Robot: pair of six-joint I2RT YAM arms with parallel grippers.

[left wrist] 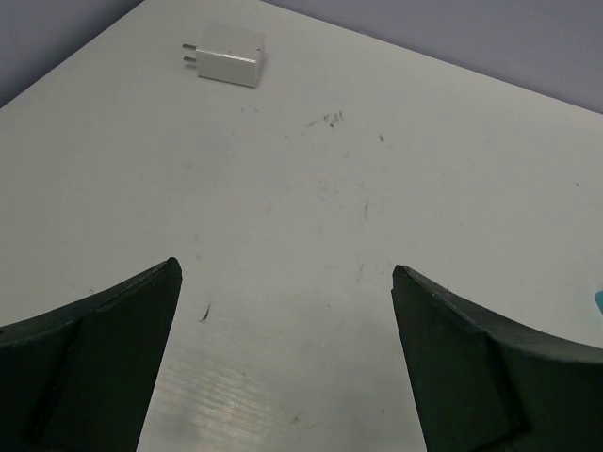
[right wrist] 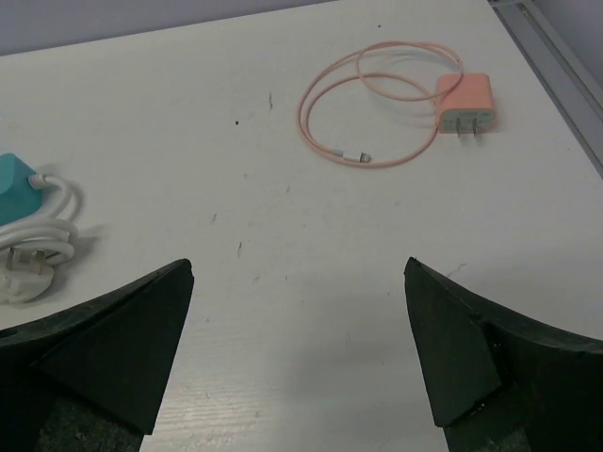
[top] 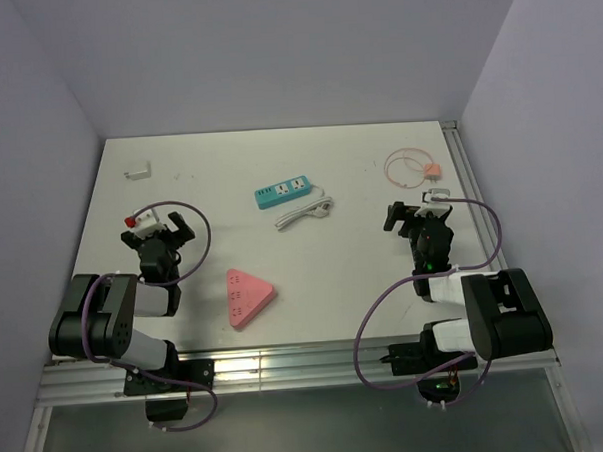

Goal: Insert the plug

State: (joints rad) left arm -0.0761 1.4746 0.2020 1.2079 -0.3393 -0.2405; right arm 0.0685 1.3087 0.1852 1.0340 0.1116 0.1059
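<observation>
A teal power strip (top: 284, 192) lies mid-table with its white cable and plug (top: 303, 212) coiled beside it; its end (right wrist: 14, 179) and the cable (right wrist: 38, 235) show at the left of the right wrist view. A white charger plug (top: 137, 173) lies at the far left, prongs to the left in the left wrist view (left wrist: 229, 55). A pink charger (top: 433, 169) with a looped pink cable (right wrist: 377, 94) lies at the far right. My left gripper (top: 159, 227) is open and empty over bare table (left wrist: 286, 273). My right gripper (top: 419, 214) is open and empty (right wrist: 298, 268).
A pink triangular socket block (top: 248, 294) lies near the front centre between the arms. A metal rail (top: 467, 174) runs along the table's right edge. Grey walls enclose the table on three sides.
</observation>
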